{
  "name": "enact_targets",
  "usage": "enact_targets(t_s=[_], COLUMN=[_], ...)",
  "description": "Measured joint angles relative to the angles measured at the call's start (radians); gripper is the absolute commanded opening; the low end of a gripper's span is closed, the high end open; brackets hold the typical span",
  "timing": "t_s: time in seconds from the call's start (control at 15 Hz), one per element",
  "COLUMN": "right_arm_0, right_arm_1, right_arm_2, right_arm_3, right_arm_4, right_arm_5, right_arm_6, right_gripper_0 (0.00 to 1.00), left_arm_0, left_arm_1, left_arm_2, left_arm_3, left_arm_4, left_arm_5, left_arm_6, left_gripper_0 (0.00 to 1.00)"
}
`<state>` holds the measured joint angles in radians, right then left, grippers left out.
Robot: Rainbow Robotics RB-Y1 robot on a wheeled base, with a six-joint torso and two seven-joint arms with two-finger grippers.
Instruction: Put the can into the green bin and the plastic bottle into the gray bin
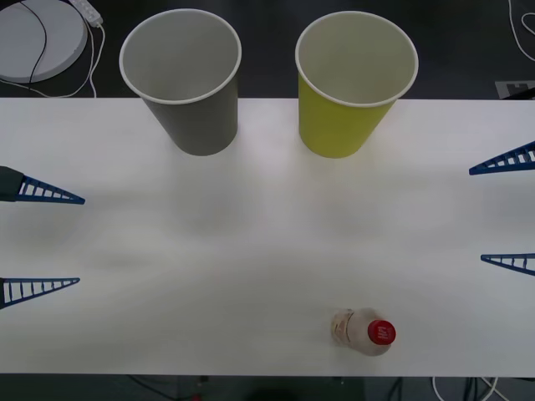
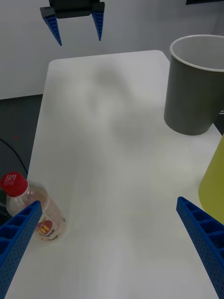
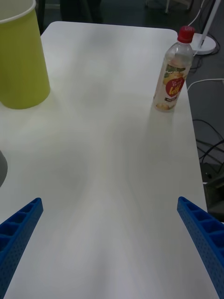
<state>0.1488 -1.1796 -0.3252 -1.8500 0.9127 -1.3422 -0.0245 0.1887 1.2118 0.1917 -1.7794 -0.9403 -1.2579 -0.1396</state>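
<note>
The gray bin (image 1: 185,79) stands upright at the table's back left, and the green bin (image 1: 351,79) stands to its right. Both look bare inside. Near the front edge, right of centre, the plastic bottle (image 1: 362,332) with its red cap stands upright; it also shows in the wrist views (image 2: 37,212) (image 3: 173,74). The can is out of view. My left gripper (image 1: 81,241) hovers open at the left edge, and my right gripper (image 1: 476,215) hovers open at the right edge. Nothing is between the fingers of either.
The white table (image 1: 251,242) stretches wide between the two grippers. On the dark floor behind it lies a round white disc (image 1: 38,33) with cables. More cables lie on the floor past the front right corner.
</note>
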Motion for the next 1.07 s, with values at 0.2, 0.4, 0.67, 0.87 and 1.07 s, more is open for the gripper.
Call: enact_targets(t_s=[0.2,0.4,0.67,0.87,1.07], right_arm_0=[0.000,0.004,0.004,0.027,0.038], right_arm_1=[0.000,0.026,0.032,0.036,0.068], right_arm_2=[0.000,0.001,-0.001,-0.001,-0.001], right_arm_3=[0.000,0.009,0.018,0.026,0.096], right_arm_4=[0.000,-0.010,-0.020,-0.020,-0.020], right_arm_5=[0.000,0.002,0.004,-0.015,-0.106], right_arm_6=[0.000,-0.001,0.007,0.033,0.101], right_gripper_0=[1.00,1.00,1.00,1.00,1.00], left_arm_0=[0.000,0.000,0.000,0.000,0.000], left_arm_1=[0.000,0.000,0.000,0.000,0.000], left_arm_2=[0.000,0.000,0.000,0.000,0.000], left_arm_3=[0.000,0.000,0.000,0.000,0.000], left_arm_4=[0.000,0.000,0.000,0.000,0.000], left_arm_5=[0.000,0.000,0.000,0.000,0.000], left_arm_6=[0.000,0.000,0.000,0.000,0.000], left_gripper_0=[1.00,1.00,1.00,1.00,1.00])
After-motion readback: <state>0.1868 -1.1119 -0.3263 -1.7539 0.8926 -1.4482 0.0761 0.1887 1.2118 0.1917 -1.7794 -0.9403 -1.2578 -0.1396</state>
